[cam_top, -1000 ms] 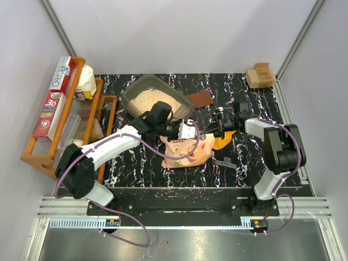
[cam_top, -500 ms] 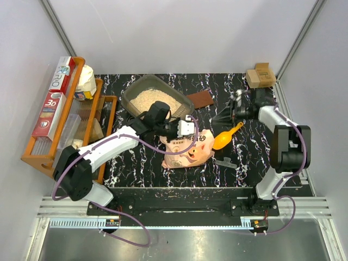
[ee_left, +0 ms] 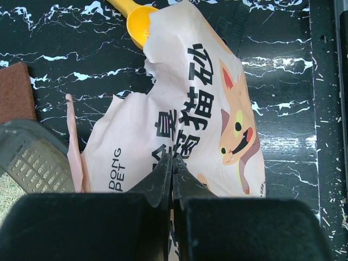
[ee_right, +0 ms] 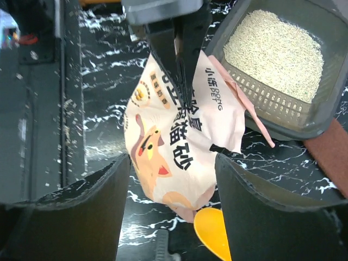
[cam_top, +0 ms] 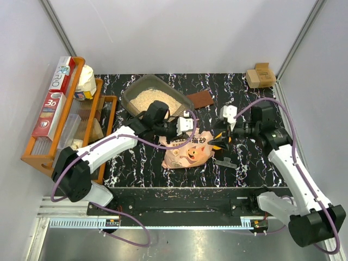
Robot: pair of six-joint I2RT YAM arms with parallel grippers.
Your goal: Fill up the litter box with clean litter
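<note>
Pink bag (cam_top: 187, 151): your left pincer (ee_left: 172, 162) is pinching it thinly, right pincer (ee_right: 172, 161) gaping at three o'clock; slipping risks clean litter (cam_top: 155, 99) missing the litter box (cam_top: 129, 95).

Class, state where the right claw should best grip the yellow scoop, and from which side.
Likely by the handle, from the right arm's side: the yellow scoop's bowl lies tucked against the pink bag's edge, while its handle sticks out clear.
</note>
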